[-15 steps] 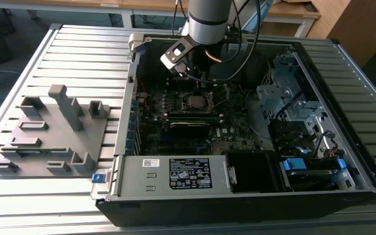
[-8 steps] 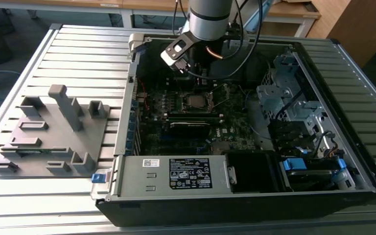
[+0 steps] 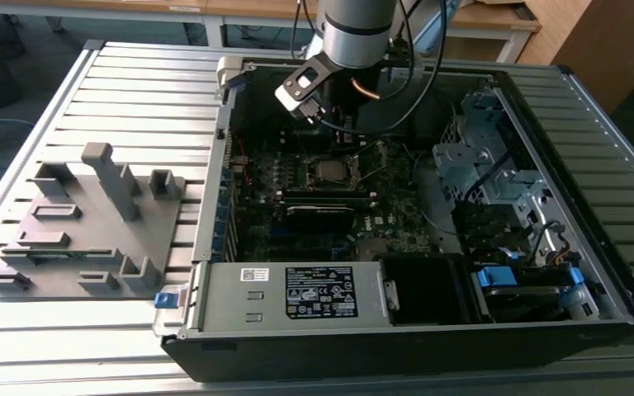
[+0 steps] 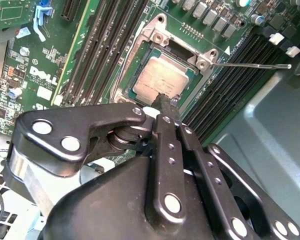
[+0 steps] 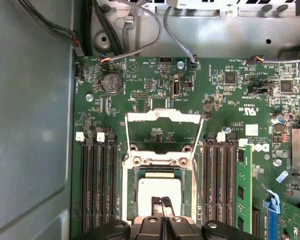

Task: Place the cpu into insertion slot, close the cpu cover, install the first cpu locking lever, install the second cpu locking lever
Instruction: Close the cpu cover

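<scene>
An open computer case point(image 3: 405, 351) lies on the slatted table point(image 3: 130, 91), its green motherboard point(image 5: 140, 80) facing up. The cpu cover point(image 5: 163, 116) is swung back, clear of the insertion slot point(image 5: 135, 195). The cpu point(image 5: 160, 187) lies flat in that slot. The claw point(image 5: 161, 201) is poised at the cpu's edge, its tips pinched together and gripping nothing.

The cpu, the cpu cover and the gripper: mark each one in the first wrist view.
cpu point(image 5: 148, 188), first wrist view, bare silver top beside the fingertips.
cpu cover point(image 5: 162, 116), first wrist view, end bar of the open frame.
gripper point(image 5: 161, 201), first wrist view, midway between its fingertips, over the cpu.
</scene>
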